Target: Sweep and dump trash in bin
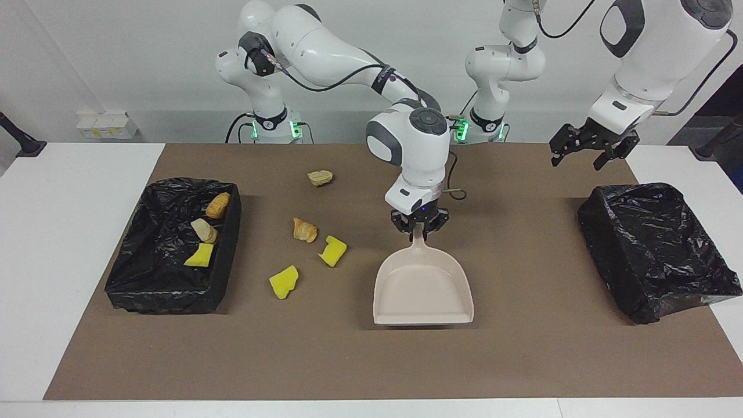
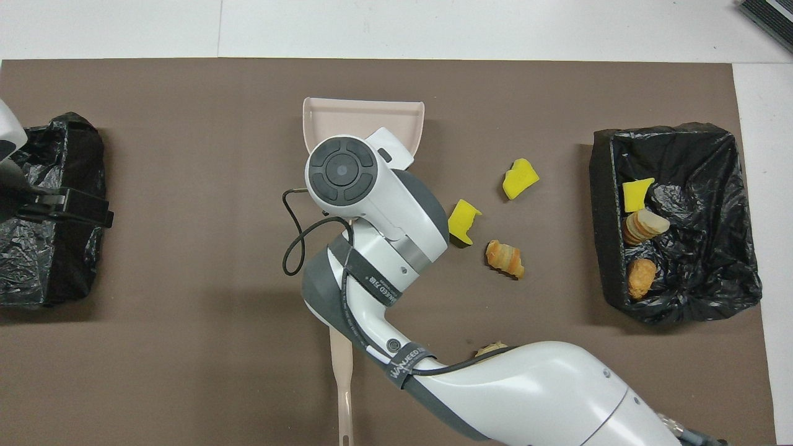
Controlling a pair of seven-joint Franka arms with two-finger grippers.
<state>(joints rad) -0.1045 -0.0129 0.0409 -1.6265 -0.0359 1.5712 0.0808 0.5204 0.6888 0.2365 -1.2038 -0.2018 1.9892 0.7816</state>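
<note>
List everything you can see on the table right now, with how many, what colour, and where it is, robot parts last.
Beige plastic dustpan: one, mid-table, empty, held by its handle.
Beige brush: one, nearer the robots than the dustpan, mostly hidden by the right arm.
Yellow sponge wedges on the mat: two, between dustpan and filled bin.
Golden-brown pastry pieces on the mat: two, nearer the robots than the wedges.
Black-lined bin with trash: one, at the right arm's end; holds one yellow wedge and two brown pieces.
Second black-lined bin: one, at the left arm's end; contents not visible.
Brown mat: one, covering the white table.
Right tool: shut on the dustpan handle.
Left tool: open, raised near the second bin, waiting.
</note>
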